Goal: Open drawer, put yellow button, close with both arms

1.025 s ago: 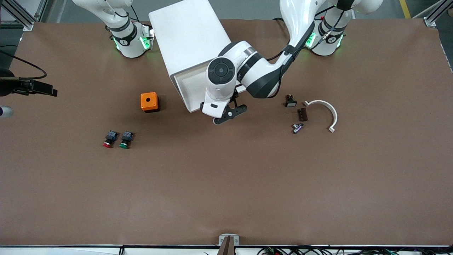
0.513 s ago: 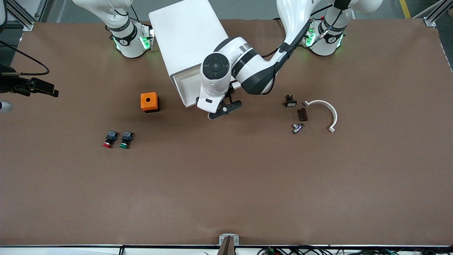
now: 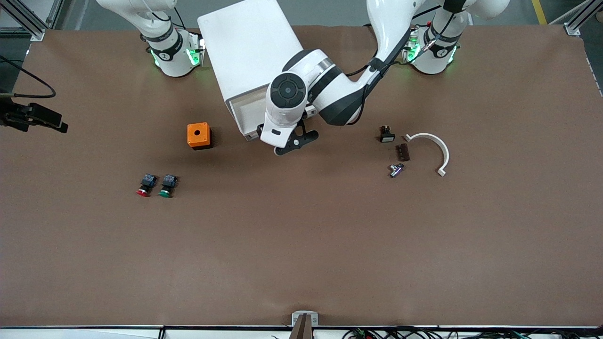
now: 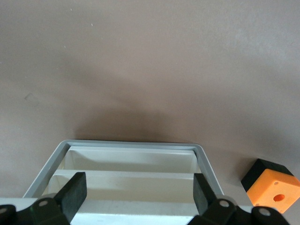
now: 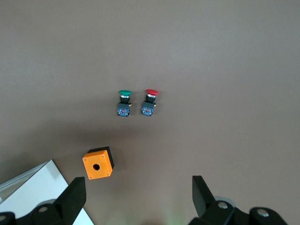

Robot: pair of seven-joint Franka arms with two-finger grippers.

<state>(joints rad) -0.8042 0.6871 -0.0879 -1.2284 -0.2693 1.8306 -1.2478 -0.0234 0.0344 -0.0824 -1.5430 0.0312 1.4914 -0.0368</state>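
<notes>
Left gripper (image 4: 136, 192), fingers apart, over the white top drawer (image 4: 126, 161); compartments shown only there. Right gripper (image 5: 136, 197), fingers apart, high over the table.

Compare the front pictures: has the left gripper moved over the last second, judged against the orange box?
Yes. The left gripper, jaws open, has drawn toward the cabinet and slightly nearer the orange box, which has stayed put.

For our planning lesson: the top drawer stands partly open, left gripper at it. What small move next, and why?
Probably push the drawer inward with the left gripper: it hangs open at the pulled-out tray; no yellow button shows outside.
</notes>
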